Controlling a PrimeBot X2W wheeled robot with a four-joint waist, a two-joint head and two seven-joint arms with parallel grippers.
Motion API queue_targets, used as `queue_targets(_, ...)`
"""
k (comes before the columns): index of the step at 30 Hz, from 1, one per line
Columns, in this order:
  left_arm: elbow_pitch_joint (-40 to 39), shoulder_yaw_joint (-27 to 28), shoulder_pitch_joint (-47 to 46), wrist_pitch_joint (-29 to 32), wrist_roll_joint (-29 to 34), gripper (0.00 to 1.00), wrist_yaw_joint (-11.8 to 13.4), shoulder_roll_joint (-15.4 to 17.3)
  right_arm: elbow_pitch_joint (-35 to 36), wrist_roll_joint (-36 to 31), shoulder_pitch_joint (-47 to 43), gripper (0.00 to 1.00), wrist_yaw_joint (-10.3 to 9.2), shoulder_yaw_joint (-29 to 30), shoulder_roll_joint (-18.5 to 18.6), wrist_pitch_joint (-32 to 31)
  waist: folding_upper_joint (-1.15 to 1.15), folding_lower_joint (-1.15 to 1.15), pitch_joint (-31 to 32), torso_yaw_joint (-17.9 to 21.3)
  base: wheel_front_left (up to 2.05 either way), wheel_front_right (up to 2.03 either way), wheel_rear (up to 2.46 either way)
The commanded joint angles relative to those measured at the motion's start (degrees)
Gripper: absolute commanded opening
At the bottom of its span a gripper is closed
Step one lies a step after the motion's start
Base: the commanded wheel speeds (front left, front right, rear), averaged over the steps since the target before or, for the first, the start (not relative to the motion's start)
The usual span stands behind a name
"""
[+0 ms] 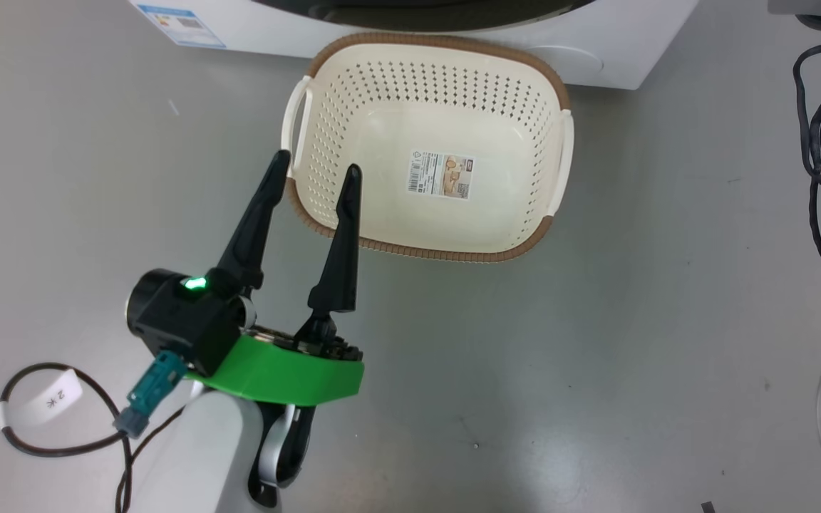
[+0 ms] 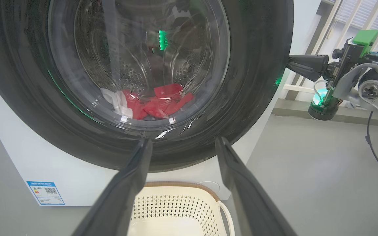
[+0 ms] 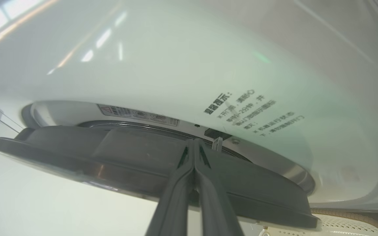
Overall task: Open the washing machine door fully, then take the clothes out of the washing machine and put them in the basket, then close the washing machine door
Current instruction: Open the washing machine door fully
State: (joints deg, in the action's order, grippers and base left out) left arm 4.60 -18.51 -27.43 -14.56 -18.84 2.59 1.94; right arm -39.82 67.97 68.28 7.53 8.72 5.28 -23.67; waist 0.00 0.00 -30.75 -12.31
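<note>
Closest, my left hand (image 1: 317, 161) has its fingers spread wide and holds nothing, tips over the left rim of the basket (image 1: 439, 253); open grey floor (image 1: 667, 320) lies all round it. I see my right hand (image 3: 194, 141) pinched together on nothing, tips at the outer edge of the washing machine door (image 2: 258, 82). A blue-and-white label (image 2: 45, 192) shows a QR code, print too small to read. Red-and-white clothes (image 2: 156, 105) lie in the drum (image 2: 136, 75) behind the glass; the basket holds a barcode sticker (image 1: 440, 174).

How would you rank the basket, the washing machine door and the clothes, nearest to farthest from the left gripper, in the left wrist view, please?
1. basket, directly under the fingers of the left gripper.
2. washing machine door, straight ahead, above the basket.
3. clothes, farthest, behind the door's glass.
</note>
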Motion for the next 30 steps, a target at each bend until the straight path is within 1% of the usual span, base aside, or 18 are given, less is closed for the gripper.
queue_targets(1, -1.71, 1.42, -1.03, -0.44, -0.48, 1.00, 0.62, 0.94, 1.29, -0.29, 1.71, 0.00, -0.04, -0.22, -1.02, -0.86, 0.00, 0.00, -0.47, -0.43, 0.00, 0.00, 0.00)
queue_targets(12, -1.81, 0.75, -1.69, -0.44, -0.99, 1.00, 0.91, 0.94, -0.53, -2.03, 5.15, 0.00, -0.04, 0.84, -0.74, -3.25, 0.00, 0.00, -1.62, -1.82, 0.00, 0.00, 0.00)
queue_targets(16, -1.81, 0.67, -1.79, -0.44, -1.12, 1.00, 1.03, 0.94, -1.14, -2.48, 5.95, 0.00, -0.04, 0.59, -0.83, -5.16, 0.00, 0.00, -1.83, -2.06, 0.00, 0.00, 0.00)
queue_targets(30, -1.67, 1.11, -1.39, -0.44, -1.66, 1.00, 1.34, 0.94, -0.66, -2.74, 3.89, 0.00, -0.04, 1.24, -1.31, -11.32, 0.00, 0.00, -0.52, -1.80, 0.00, 0.00, 0.00)
